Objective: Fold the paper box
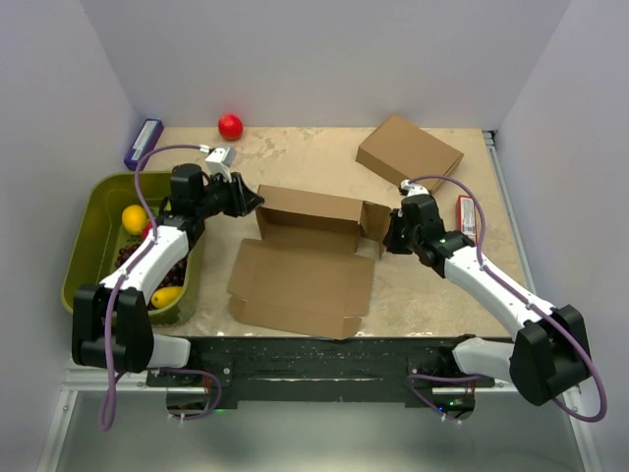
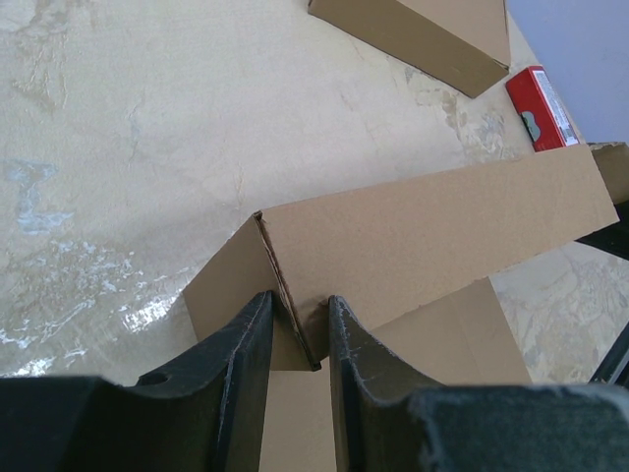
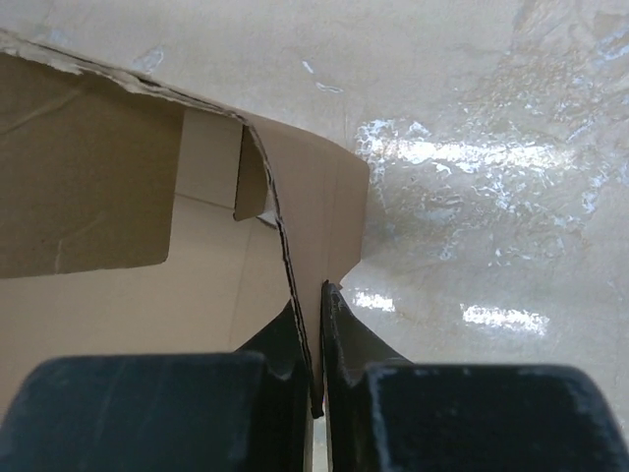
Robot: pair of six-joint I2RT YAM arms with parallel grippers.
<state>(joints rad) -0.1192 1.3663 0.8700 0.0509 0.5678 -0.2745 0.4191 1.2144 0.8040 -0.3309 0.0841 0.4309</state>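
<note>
The paper box (image 1: 305,280) lies mid-table as a half-formed brown cardboard sheet, its rear wall standing and its front panel flat. My left gripper (image 1: 253,200) is at the box's rear left corner. In the left wrist view its fingers (image 2: 257,324) stand a little apart, astride the upright edge of the corner flap (image 2: 423,226). My right gripper (image 1: 386,236) is at the box's right end. In the right wrist view it (image 3: 316,295) is shut on the raised right side flap (image 3: 314,197), with the box's inside to the left.
A second, fully formed brown carton (image 1: 409,152) sits at the back right and shows in the left wrist view (image 2: 423,34). A red pack (image 1: 467,216) lies right of my right arm. A green bin (image 1: 98,197) with fruit stands left. A red ball (image 1: 230,126) and a purple box (image 1: 142,143) lie at the back left.
</note>
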